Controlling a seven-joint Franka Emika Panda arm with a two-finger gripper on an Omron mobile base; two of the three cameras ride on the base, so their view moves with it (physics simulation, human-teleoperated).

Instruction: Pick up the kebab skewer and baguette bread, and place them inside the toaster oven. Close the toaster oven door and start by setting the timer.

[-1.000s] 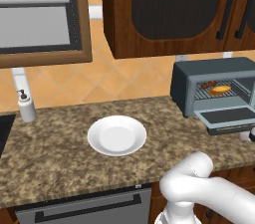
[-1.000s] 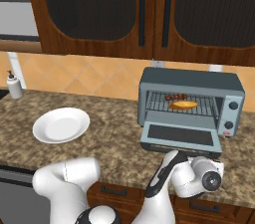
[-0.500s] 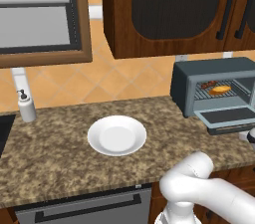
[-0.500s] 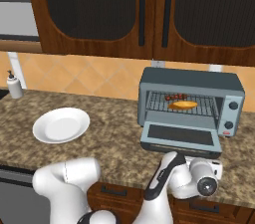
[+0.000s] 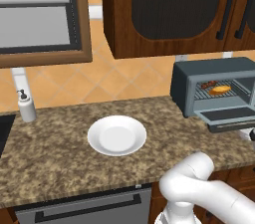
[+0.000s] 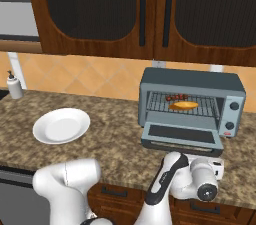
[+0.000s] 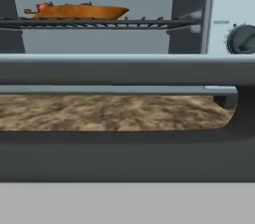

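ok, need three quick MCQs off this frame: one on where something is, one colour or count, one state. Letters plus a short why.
1. Where is the baguette bread?
A. on the white plate
B. on the rack inside the toaster oven
C. on the counter by the soap bottle

2. What colour is the plate?
A. white
B. dark blue
C. orange

3. What state is the toaster oven door in?
A. shut
B. dropped open
C. taken off

Answers:
1 B: the golden loaf lies on the wire rack in the toaster oven, with the kebab skewer beside it.
2 A: in both base views it is a plain white disc on the speckled counter, with nothing on it.
3 B: the panel hangs forward below the oven mouth, so the rack is exposed.
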